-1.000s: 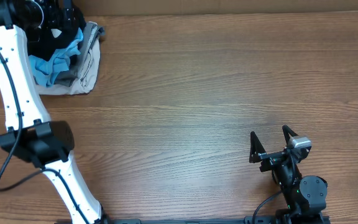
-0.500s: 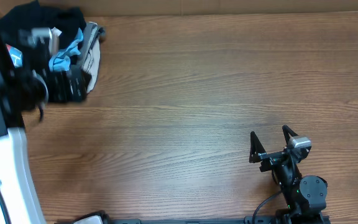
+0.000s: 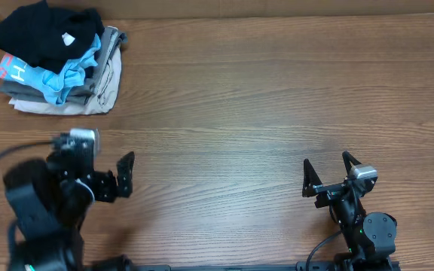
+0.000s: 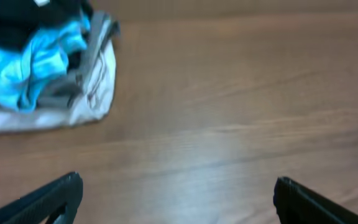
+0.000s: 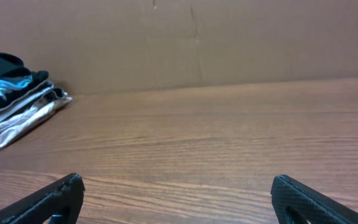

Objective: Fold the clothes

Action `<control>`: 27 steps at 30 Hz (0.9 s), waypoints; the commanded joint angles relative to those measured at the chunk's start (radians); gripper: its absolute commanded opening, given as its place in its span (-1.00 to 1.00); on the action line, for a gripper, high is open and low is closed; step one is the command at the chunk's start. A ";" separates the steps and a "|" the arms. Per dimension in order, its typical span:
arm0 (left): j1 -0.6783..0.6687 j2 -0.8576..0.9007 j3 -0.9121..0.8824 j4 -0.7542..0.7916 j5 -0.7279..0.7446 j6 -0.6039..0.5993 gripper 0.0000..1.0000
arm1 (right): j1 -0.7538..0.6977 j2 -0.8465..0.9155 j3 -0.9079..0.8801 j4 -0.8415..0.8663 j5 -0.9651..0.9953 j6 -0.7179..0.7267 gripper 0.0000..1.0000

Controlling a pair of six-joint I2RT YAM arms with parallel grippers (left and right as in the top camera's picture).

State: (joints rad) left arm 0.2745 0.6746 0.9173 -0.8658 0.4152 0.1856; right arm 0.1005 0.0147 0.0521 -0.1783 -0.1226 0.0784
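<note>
**A:** What does the overhead view show?
**B:** A black garment (image 3: 47,34) lies crumpled on top of a light blue shirt (image 3: 70,75) and grey and beige garments (image 3: 104,86), at the far left of the tabletop (image 3: 262,98). A small white tag (image 3: 68,39) shows, and the garment's long axis runs left to right. The left fingers (image 3: 126,173) and right fingers (image 3: 308,178) are near, well apart from it.
**A:** And the left wrist view?
**B:** It is blurred. The fingers (image 4: 48,199) are spread wide, holding nothing.
**A:** The right wrist view?
**B:** The fingers (image 5: 48,199) are spread too, and the garment (image 5: 2,62) is far left.

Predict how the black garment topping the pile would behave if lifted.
The black garment probably flops: it lies crumpled in soft folds. Lifted, it would likely sag and unfurl. It might drag the blue shirt beneath it.
</note>
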 commanded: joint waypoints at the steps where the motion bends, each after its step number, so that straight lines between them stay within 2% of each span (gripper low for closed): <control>1: -0.007 -0.161 -0.170 0.138 0.092 -0.009 1.00 | 0.006 -0.012 0.000 0.004 0.014 0.005 1.00; 6: -0.007 -0.340 -0.392 0.382 0.163 -0.011 1.00 | 0.006 -0.012 0.000 0.004 0.014 0.005 1.00; 16: -0.050 -0.525 -0.660 0.751 0.125 -0.078 1.00 | 0.006 -0.012 0.000 0.005 0.014 0.005 1.00; 22: -0.092 -0.585 -0.717 0.841 0.049 -0.078 1.00 | 0.006 -0.012 0.000 0.004 0.014 0.005 1.00; 27: -0.092 -0.652 -0.782 0.906 0.045 -0.078 1.00 | 0.006 -0.012 0.000 0.004 0.014 0.005 1.00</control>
State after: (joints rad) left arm 0.1894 0.0734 0.1810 0.0170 0.4892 0.1246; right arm 0.1009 0.0147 0.0521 -0.1783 -0.1223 0.0784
